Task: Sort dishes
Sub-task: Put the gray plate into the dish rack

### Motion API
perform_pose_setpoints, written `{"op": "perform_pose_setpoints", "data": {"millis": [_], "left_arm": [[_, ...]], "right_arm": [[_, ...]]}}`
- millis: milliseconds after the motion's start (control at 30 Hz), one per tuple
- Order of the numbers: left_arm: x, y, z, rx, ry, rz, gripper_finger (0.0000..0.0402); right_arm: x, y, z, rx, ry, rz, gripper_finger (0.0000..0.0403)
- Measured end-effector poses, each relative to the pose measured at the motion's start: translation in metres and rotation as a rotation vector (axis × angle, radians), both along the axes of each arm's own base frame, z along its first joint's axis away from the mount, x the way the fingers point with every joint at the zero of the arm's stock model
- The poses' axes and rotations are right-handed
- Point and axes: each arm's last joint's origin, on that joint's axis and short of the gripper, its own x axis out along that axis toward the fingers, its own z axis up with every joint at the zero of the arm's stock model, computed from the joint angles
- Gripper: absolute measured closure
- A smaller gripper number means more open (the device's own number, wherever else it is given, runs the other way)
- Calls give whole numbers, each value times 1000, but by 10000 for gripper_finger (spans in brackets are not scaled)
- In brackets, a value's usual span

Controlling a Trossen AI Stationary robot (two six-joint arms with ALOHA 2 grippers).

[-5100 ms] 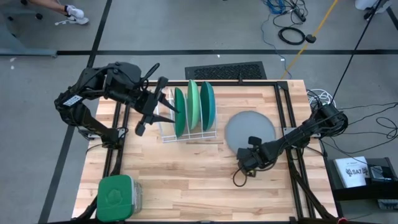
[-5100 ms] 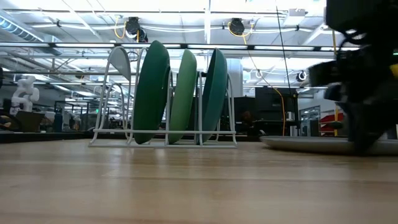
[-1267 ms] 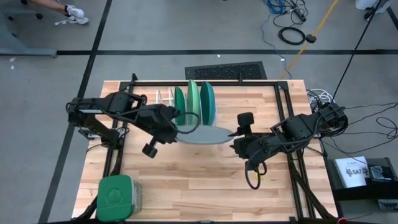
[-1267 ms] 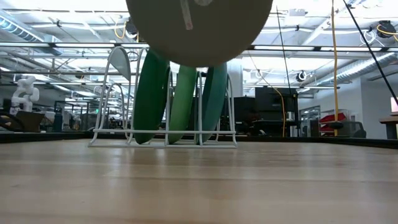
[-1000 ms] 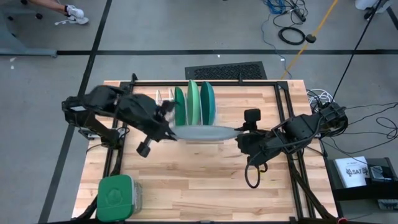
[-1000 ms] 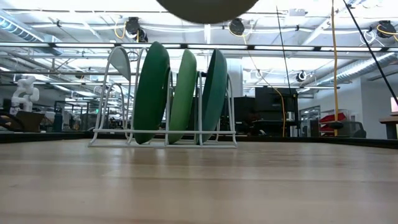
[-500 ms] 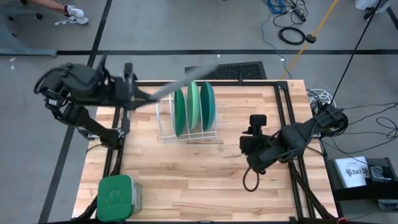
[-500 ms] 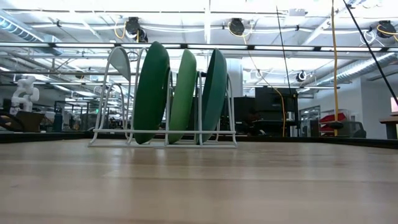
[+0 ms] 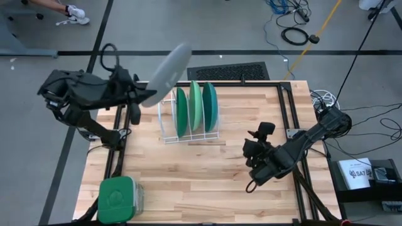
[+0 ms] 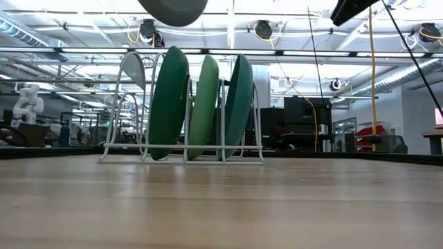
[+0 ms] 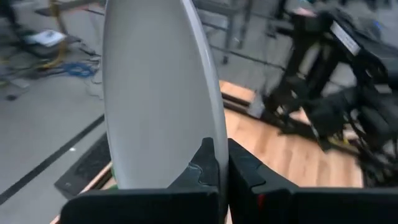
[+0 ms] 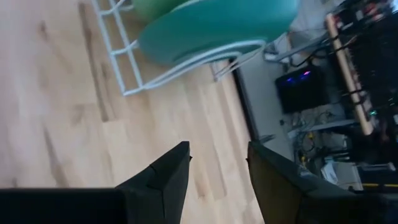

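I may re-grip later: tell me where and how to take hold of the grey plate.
Pinch its thin rim, as the left gripper does now, fingers on either face. The grey plate hangs tilted on edge above the white wire rack, so approach the edge facing away from the rack.

Low view only catches the bottom edge of the grey plate [image 10: 172, 10], the rest runs off the top. In the left wrist view the plate's lower rim disappears behind the left gripper [image 11: 217, 167]. Right wrist view cuts the teal plate [image 12: 217, 28] off at the top, and the white rack [image 12: 163, 67] is only partly in shot.
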Motion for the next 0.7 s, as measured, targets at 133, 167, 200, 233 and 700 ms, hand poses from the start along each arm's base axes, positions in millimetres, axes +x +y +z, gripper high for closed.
{"op": "perform_pose_setpoints", "data": {"millis": [133, 167, 200, 233, 700], "left_arm": [[11, -8, -4, -19, -38, 126, 401], [16, -12, -6, -23, -44, 152, 401], [21, -16, -8, -28, -51, 173, 401], [24, -19, -9, -27, -59, 194, 401], [90, -83, -68, 141, -150, 511, 401]], "right_arm": [[-1, 0, 3, -61, -40, 21, 248], [-2, 1, 4, -76, -46, 28, 248], [-2, 2, 4, -92, -52, 36, 248], [-2, 2, 4, -110, -57, 44, 248], [-5, 4, 12, -378, -120, 128, 248]]}}
